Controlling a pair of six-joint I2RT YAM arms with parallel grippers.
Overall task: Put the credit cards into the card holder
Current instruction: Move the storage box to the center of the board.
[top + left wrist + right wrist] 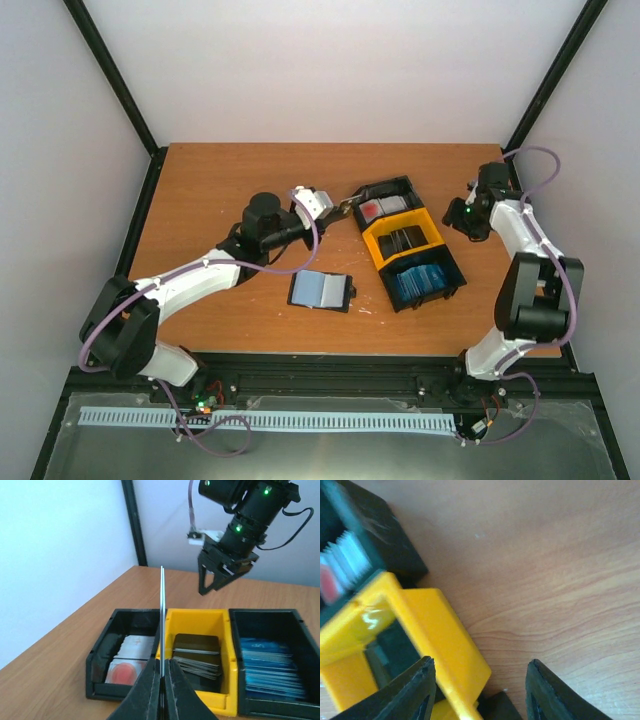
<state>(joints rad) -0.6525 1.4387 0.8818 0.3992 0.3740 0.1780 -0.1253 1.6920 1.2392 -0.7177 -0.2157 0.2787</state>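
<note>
The wooden counter (220, 190) is smooth and brown with a faint grain. On it sits a row of three joined plastic trays (200, 616), two black at the ends and one yellow between them. One black tray holds glossy red-and-white cards (131, 657), the yellow one dark grey cards (196, 652), and the other black one light blue cards (267, 667); each stack is too tight to count.

The card holder (320, 291), black and leather-like, lies open and flat on the counter just to the left of the trays. A light blue face shows inside it.

The left arm stretches low and diagonally from its base towards the trays. The left end effector (162, 667) is clamped on one thin card (162, 615), held upright and seen edge-on above the tray row, its colour not readable.

The right arm is folded with its elbow high. The right end effector (481, 662) points down above the yellow tray's edge, with its jaws spread and nothing between them.
</note>
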